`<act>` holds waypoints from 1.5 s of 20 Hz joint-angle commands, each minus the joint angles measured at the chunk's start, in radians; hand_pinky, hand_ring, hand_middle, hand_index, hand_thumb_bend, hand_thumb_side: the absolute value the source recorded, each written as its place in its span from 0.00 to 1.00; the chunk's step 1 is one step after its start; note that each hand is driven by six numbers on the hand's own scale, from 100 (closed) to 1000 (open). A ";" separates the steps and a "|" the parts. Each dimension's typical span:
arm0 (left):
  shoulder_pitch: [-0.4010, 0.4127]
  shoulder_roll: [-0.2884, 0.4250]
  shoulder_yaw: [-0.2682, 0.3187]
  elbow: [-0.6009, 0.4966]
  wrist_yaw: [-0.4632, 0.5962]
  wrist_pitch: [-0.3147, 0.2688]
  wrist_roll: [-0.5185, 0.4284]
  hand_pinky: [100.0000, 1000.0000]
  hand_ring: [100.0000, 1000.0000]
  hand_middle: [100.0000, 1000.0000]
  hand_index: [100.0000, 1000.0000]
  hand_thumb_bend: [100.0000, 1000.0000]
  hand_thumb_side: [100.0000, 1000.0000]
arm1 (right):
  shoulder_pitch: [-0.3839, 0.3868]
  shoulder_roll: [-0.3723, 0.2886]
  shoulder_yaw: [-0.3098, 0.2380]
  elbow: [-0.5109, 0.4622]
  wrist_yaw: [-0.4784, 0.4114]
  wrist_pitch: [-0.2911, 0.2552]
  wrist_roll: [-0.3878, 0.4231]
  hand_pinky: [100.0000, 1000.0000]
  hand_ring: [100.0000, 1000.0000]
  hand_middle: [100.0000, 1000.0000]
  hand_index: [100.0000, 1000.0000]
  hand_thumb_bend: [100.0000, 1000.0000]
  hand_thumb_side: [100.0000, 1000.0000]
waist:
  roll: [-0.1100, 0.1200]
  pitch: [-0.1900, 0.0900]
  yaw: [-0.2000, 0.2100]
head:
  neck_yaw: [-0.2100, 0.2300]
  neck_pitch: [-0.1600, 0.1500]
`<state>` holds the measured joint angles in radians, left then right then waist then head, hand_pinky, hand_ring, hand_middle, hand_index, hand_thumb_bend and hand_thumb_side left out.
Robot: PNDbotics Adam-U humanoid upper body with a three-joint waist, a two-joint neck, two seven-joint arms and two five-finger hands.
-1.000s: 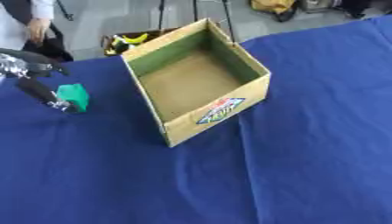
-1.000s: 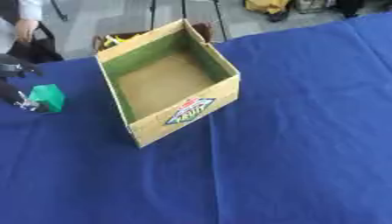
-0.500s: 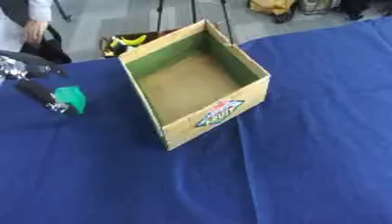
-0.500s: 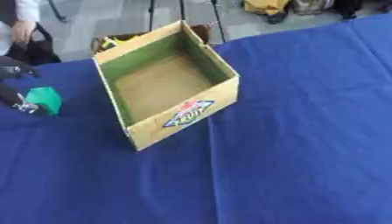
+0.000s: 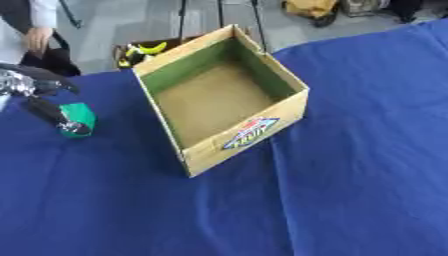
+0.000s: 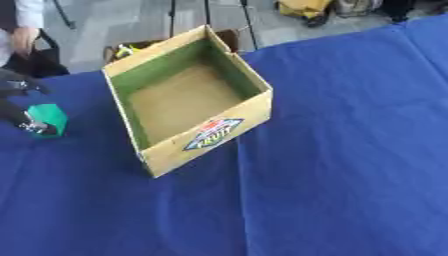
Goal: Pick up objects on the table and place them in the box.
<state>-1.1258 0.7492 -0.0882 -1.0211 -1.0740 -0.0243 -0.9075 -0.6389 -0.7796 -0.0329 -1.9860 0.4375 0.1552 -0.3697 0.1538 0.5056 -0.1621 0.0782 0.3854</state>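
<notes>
An open cardboard box (image 5: 249, 135) with green inner walls and a fruit label stands tilted on the blue cloth, left of centre; nothing shows inside it. To its left a small green block (image 5: 80, 116) lies on the cloth. My left hand (image 5: 26, 85) comes in at the left edge, black and silver, its fingers spread. One long finger (image 5: 48, 112) reaches from the left across the block's near side and touches it, while another finger (image 5: 57, 82) stretches out above the block, apart from it. My right hand shows in neither view.
The blue cloth (image 6: 350, 150) covers the whole table and lies wide to the right of and in front of the box. Beyond the far edge, a small carton with yellow and green things (image 5: 144, 50) stands on the floor. A person's hand (image 5: 37, 37) hangs at the upper left.
The whole picture has slid down a little, so the camera has moved. My left hand and the green block keep nearly the same place relative to the box.
</notes>
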 commanded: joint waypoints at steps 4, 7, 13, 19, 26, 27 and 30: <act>-0.015 0.038 0.005 0.021 -0.001 0.000 0.000 0.73 0.91 1.00 1.00 0.30 0.51 | -0.016 -0.035 -0.009 -0.014 -0.014 -0.002 -0.009 0.79 0.82 0.82 0.82 0.00 1.00 | -0.002 -0.017 -0.001 | 0.005 -0.014; -0.013 0.040 0.000 0.041 -0.013 0.006 0.000 0.75 0.92 1.00 1.00 0.17 0.48 | -0.016 -0.036 -0.009 -0.014 -0.014 -0.001 -0.011 0.79 0.82 0.82 0.82 0.00 1.00 | 0.000 -0.014 -0.001 | 0.003 -0.015; -0.016 0.041 -0.002 0.052 -0.012 0.000 0.000 0.74 0.91 1.00 1.00 0.08 0.45 | -0.013 -0.037 -0.013 -0.014 -0.016 0.001 -0.015 0.79 0.82 0.82 0.82 0.00 1.00 | 0.003 -0.009 0.003 | 0.005 -0.017; -0.013 0.038 -0.003 0.059 -0.006 -0.007 0.000 0.72 0.90 1.00 1.00 0.09 0.45 | -0.012 -0.035 -0.018 -0.014 -0.020 0.004 -0.021 0.79 0.82 0.81 0.82 0.00 0.99 | 0.004 -0.003 -0.003 | 0.007 -0.025; -0.015 0.030 0.007 0.035 0.029 -0.016 0.000 0.70 0.85 0.95 1.00 0.21 0.46 | -0.007 -0.033 -0.021 -0.014 -0.024 0.013 -0.019 0.79 0.82 0.81 0.82 0.00 0.99 | 0.004 0.002 -0.008 | 0.007 -0.023; -0.016 0.030 0.010 0.031 0.039 -0.016 0.000 0.69 0.84 0.91 1.00 0.21 0.46 | -0.007 -0.033 -0.022 -0.014 -0.025 0.014 -0.019 0.79 0.82 0.81 0.82 0.00 0.99 | 0.005 0.002 -0.008 | 0.007 -0.023; -0.017 0.031 0.015 0.020 0.057 -0.010 0.000 0.67 0.80 0.81 0.93 0.22 0.45 | -0.006 -0.032 -0.022 -0.014 -0.026 0.016 -0.019 0.79 0.82 0.81 0.82 0.00 0.99 | 0.006 0.002 -0.009 | 0.006 -0.023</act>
<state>-1.1267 0.7511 -0.0879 -0.9806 -1.0282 -0.0363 -0.9071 -0.6372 -0.7804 -0.0426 -1.9860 0.4210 0.1683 -0.3879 0.1650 0.5309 -0.1713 0.0836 0.3715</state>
